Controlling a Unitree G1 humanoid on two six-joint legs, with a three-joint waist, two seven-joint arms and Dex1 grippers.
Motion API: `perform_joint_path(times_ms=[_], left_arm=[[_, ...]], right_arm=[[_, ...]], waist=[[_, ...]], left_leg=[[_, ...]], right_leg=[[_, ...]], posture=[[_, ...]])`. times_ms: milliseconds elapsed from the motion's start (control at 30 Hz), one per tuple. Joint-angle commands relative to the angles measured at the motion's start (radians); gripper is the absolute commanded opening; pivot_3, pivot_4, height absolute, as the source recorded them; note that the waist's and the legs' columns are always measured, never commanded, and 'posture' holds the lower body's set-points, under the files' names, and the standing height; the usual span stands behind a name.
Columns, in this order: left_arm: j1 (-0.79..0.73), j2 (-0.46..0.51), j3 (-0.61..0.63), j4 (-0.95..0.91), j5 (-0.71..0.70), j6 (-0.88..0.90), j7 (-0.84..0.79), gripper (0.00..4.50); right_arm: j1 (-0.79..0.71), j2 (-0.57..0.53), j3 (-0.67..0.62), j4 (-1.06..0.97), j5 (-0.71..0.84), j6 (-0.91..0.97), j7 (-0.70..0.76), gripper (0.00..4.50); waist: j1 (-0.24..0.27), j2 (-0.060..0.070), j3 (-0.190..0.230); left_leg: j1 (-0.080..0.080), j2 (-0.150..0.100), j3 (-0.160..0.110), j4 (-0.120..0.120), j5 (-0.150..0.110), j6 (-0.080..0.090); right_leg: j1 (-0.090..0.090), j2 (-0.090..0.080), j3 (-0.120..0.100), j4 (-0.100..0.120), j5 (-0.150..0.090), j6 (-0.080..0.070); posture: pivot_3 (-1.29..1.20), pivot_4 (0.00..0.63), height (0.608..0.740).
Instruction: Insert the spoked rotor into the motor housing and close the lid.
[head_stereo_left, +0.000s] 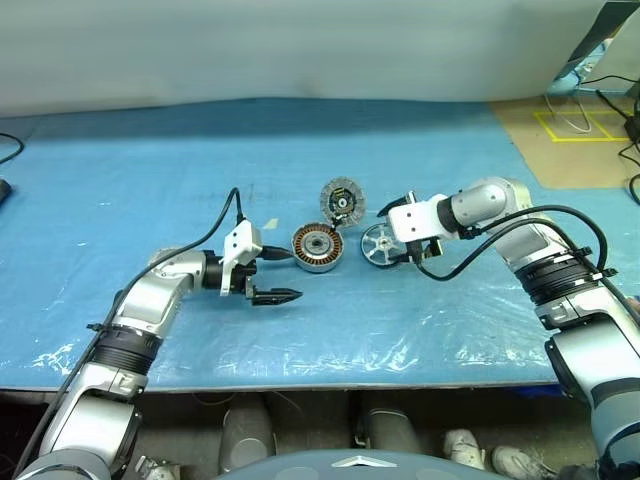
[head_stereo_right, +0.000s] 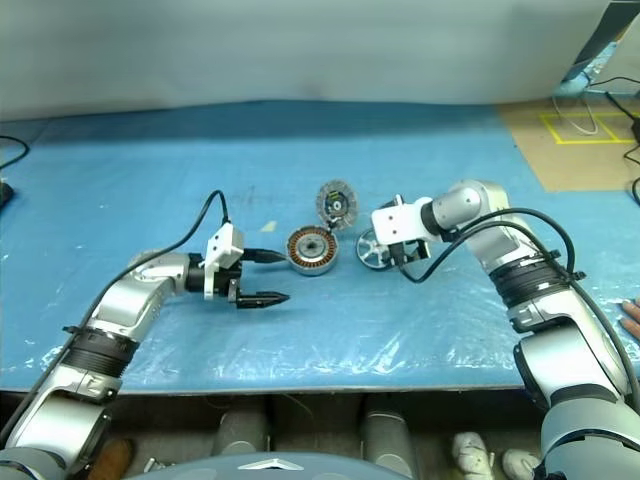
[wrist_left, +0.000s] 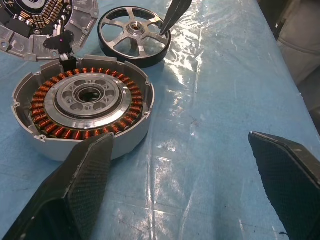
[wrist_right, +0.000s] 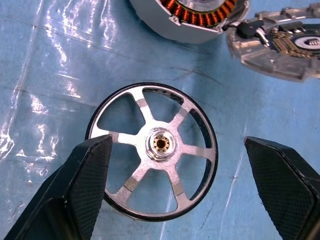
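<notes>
Blue sheeting (head_stereo_left: 300, 160) is spread over the table. Near the middle of the left eye view the motor housing (head_stereo_left: 317, 247) is seen lying flat, its copper windings facing up. The lid (head_stereo_left: 342, 201) is placed just above and to its right, touching its rim. The spoked rotor (head_stereo_left: 379, 244) lies flat just right of the housing. The right gripper (wrist_right: 172, 187) is held over the rotor, fingers spread wide, nothing gripped. The left gripper (head_stereo_left: 277, 277) is seen left of the housing, likewise wide open and empty.
</notes>
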Motion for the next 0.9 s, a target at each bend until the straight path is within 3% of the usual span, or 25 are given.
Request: perform_joint_path(times_ms=[33,800,900], left_arm=[[0.009,0.005,0.006,-0.036,-0.003,-0.008,0.004,4.50],[0.007,0.010,-0.001,-0.042,0.002,-0.008,0.003,4.50],[0.006,0.009,-0.002,-0.041,0.003,-0.009,0.002,4.50]], right_arm=[[-0.011,0.001,0.006,-0.039,-0.003,-0.023,0.006,4.46],[0.058,-0.004,0.027,0.042,-0.006,0.030,0.025,4.46],[0.074,0.014,0.012,0.049,0.036,0.094,0.057,3.80]], waist=[[0.000,0.000,0.000],[0.000,0.000,0.000],[0.001,0.000,0.000]], left_leg=[[0.000,0.000,0.000,0.000,0.000,0.000],[0.003,0.000,0.000,0.001,0.000,0.000],[0.003,0.000,0.000,0.001,0.000,0.000]], right_leg=[[0.000,0.000,0.000,0.000,0.000,0.000],[0.002,0.000,0.001,0.000,0.000,0.000],[0.003,0.000,0.001,0.000,0.000,0.000]], posture=[[0.00,0.150,0.740],[0.00,0.150,0.740],[0.00,0.150,0.740]])
